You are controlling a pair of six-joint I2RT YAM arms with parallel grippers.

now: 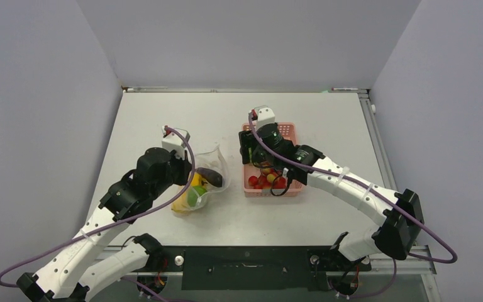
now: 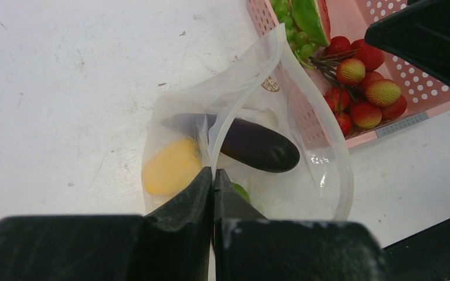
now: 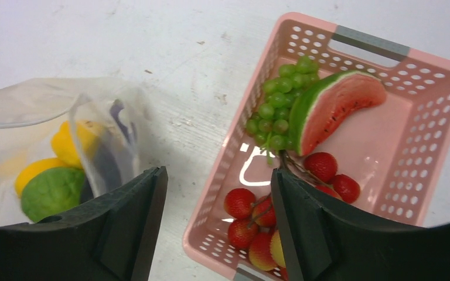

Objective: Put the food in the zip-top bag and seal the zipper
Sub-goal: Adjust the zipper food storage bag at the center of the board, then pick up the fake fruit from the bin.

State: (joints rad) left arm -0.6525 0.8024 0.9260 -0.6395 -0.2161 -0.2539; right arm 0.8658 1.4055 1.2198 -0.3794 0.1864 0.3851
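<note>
Black fingers of the left gripper are pressed together, pinching the rim of the zip-top bag where the zipper runs down between them. That zipper is a thin whitish strip looping around the bag's mouth, which gapes in a wide, tilted oval. The bag is clear, crinkly plastic. It lies left of the table's middle, toward the near edge.

Inside it a glossy dark purple eggplant lies across the opening. A yellow fruit shows blurred through the plastic wall beside it, and a green piece peeks out just by the left fingertips. From the right wrist view the bag's load reads as a smooth green lump with yellow pieces above it.

Just beside the bag, toward the right edge, stands a pink perforated basket with grey handle bars. It holds a bunch of green grapes, a watermelon slice with a green rind, red strawberries, and some red-and-yellowish round fruits at its near end.

The right gripper hangs above the basket's left wall with its fingers spread wide and nothing between them. The table is white and faintly scuffed.
</note>
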